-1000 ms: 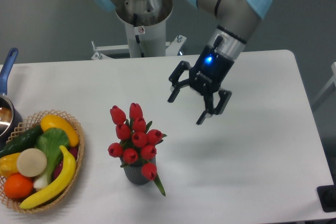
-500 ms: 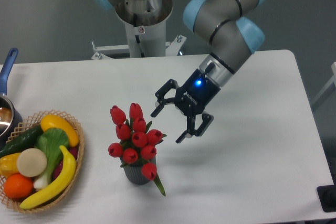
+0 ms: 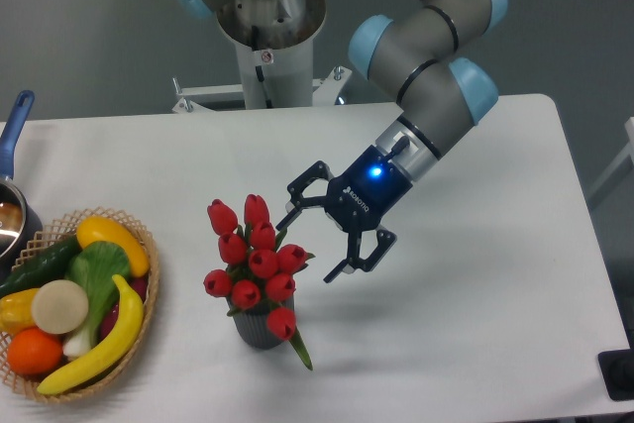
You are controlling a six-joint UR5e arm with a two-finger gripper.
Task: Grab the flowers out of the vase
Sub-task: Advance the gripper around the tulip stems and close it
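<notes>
The flowers (image 3: 255,263) stand in the vase (image 3: 260,328) near the front of the white desk (image 3: 475,324), the red buds spreading wider than the dark ribbed cup under them. The tool (image 3: 309,246) hangs just to the right of the bunch, tilted towards it, with its jaws spread wide and nothing between them. From here I'd say the approach is nearly done and the closing is what counts: bring the fingers around the stems or the tight middle of the bunch, not the outer buds, squeeze gently, then lift straight up so the vase doesn't tip or ride along. One bud and a pointed leaf (image 3: 298,346) droop over the vase's right side and could get snagged. A wicker basket (image 3: 145,296) of fruit and vegetables sits well off to the left, beside a blue-handled pan (image 3: 14,132), neither in the way.
</notes>
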